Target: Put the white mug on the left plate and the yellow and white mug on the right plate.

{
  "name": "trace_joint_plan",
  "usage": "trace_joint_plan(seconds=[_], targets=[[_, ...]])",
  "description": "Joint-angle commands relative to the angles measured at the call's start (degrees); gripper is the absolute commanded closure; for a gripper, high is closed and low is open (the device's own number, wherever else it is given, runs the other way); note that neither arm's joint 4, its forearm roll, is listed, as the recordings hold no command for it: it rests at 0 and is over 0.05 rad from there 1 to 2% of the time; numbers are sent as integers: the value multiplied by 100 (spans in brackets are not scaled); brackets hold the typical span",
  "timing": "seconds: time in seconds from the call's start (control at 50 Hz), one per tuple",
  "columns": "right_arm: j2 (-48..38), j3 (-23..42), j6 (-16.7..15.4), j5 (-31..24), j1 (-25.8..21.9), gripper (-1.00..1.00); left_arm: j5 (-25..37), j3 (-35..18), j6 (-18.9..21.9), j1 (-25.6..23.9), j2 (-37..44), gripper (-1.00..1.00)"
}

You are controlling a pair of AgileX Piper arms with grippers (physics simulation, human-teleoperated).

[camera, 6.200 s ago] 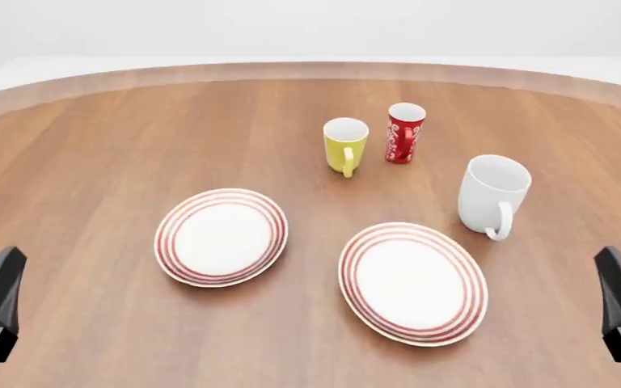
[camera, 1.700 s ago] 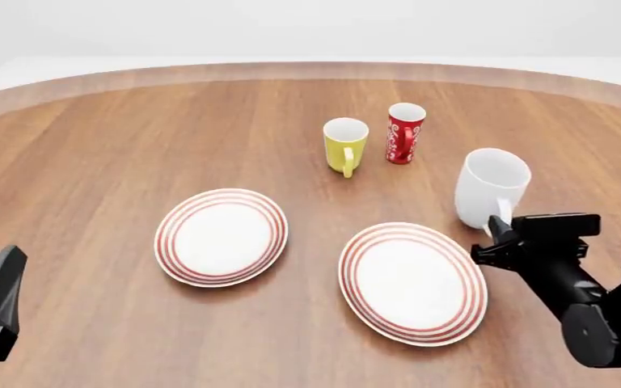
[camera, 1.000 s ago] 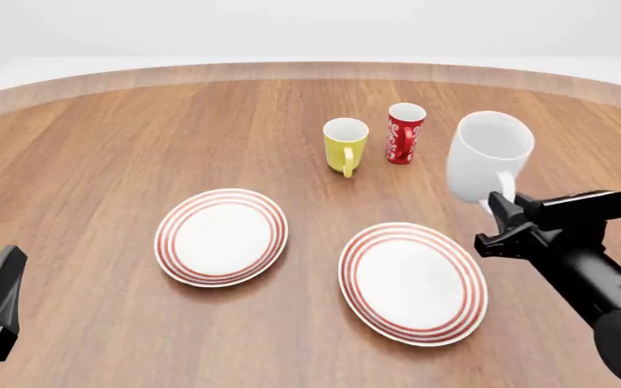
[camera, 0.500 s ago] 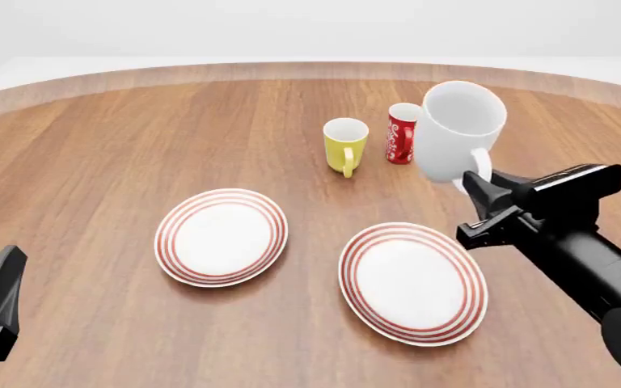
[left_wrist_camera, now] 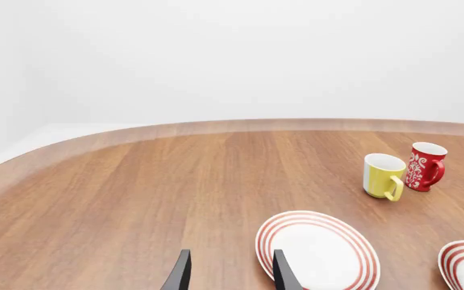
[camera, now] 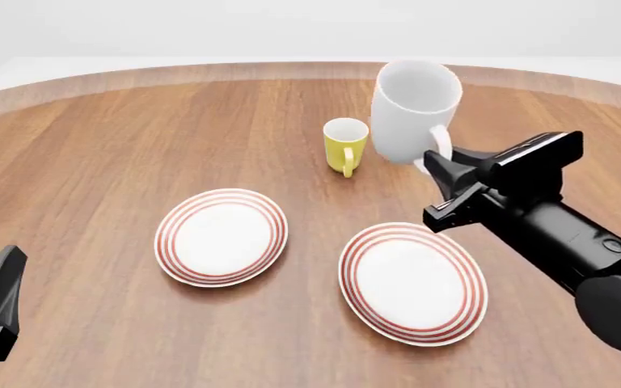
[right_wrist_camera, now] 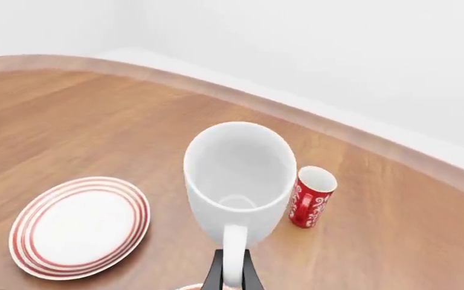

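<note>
**White mug lifted by handle**

Right fingers (right_wrist_camera: 232,273) clamped on loop handle of glossy white mug (camera: 412,111), held upright above bench (camera: 95,162), beyond right plate (camera: 413,282). Red patterned mug (right_wrist_camera: 310,197) visible in both wrist views, hidden behind white mug in front view. Yellow and white mug (camera: 344,145) standing far of left plate (camera: 222,237). Left fingers (left_wrist_camera: 227,273) apart, low over wood-grain surface. Plates round, red-ringed.

There are 3 mugs: 1 white mug (camera: 413,111), 1 yellow and white mug (camera: 344,145) and 1 red mug (right_wrist_camera: 310,197). There are 2 plates, the left plate (camera: 222,237) and the right plate (camera: 413,282).
</note>
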State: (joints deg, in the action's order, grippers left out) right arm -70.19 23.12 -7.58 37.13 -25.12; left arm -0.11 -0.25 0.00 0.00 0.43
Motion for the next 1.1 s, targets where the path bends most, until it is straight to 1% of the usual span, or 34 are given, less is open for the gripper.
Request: trace_joint_plan(seconds=[0.02,0.12,0.34,0.6,0.78,1.1], targets=[[-355,448,-66,-89,-347,100,0,0,0,0,0,-100],[-486,583,-11,-97,-464,100,0,0,0,0,0,-100],[-909,968,-139,-131,-778,100,0,0,0,0,0,-100],[-1397,1392,-122,-69,-1184,100,0,0,0,0,0,-100],[-1682,1671,-106,-56,-1355,100,0,0,0,0,0,-100],[-2163,1956,-47,52,-1661,100,0,0,0,0,0,-100]])
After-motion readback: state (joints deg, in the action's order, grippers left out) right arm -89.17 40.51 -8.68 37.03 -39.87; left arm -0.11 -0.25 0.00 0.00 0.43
